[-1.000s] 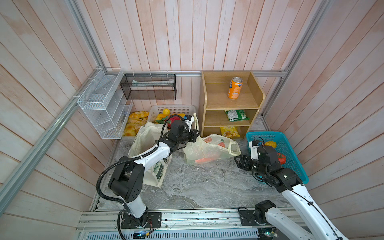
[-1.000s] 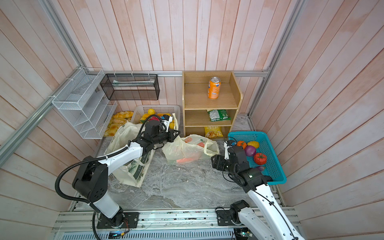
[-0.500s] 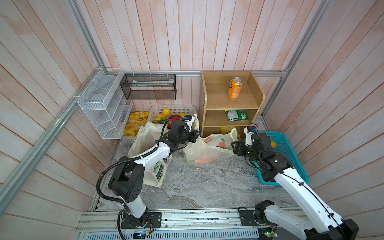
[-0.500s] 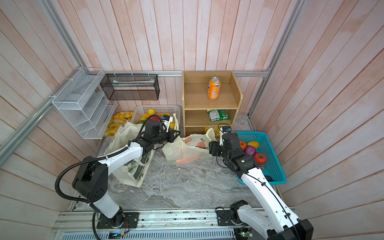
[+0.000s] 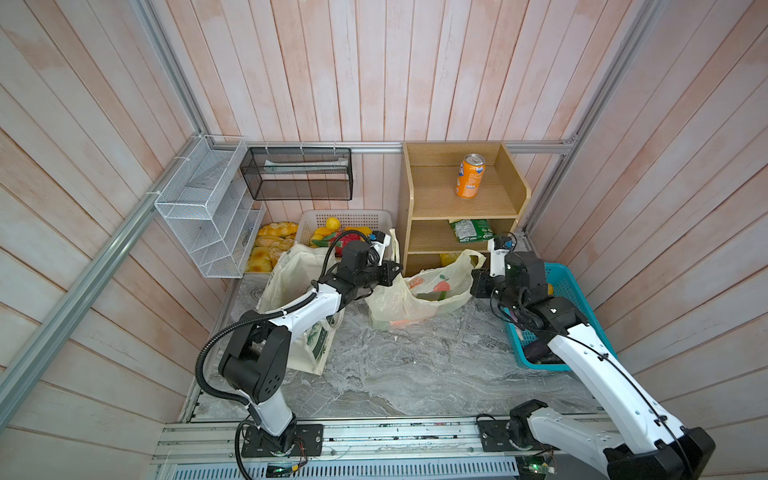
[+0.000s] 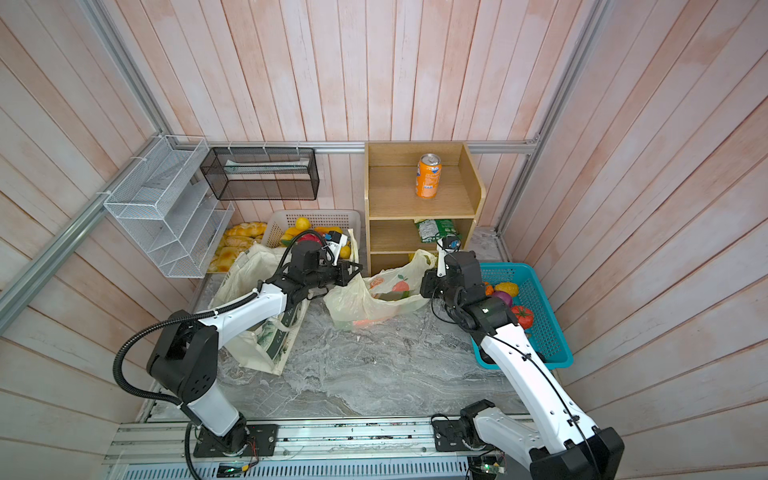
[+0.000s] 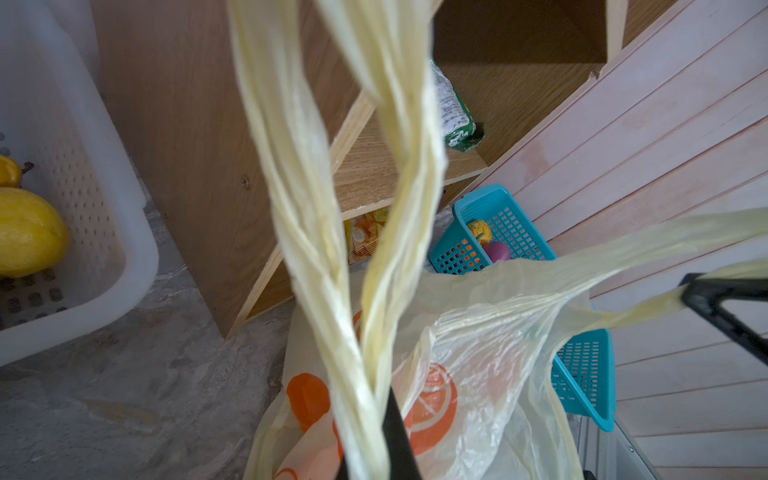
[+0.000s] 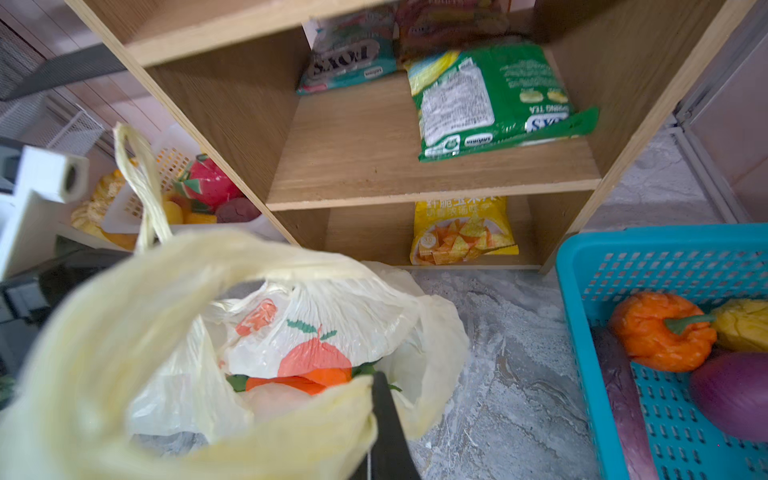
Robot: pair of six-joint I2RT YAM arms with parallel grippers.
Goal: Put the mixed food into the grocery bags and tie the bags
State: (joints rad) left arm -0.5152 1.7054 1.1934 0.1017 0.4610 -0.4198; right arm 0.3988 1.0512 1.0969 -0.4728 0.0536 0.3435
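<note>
Both top views high overhead, angled down on everything, wrist views close, sharing the plastic bag (image 8: 316,332)

Grey marble tabletop (image 5: 415,365) carries canvas tote (image 5: 291,270), plastic bag (image 5: 386,303), wooden shelf (image 5: 432,199), blue basket (image 5: 571,284), white basket (image 5: 353,216)

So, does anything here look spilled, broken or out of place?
Nothing is spilled or broken. The plastic bag looks odd only because the left pincer and right pincer each grip one handle, stretching it wide. The canvas tote sags crumpled instead of standing square.
</note>
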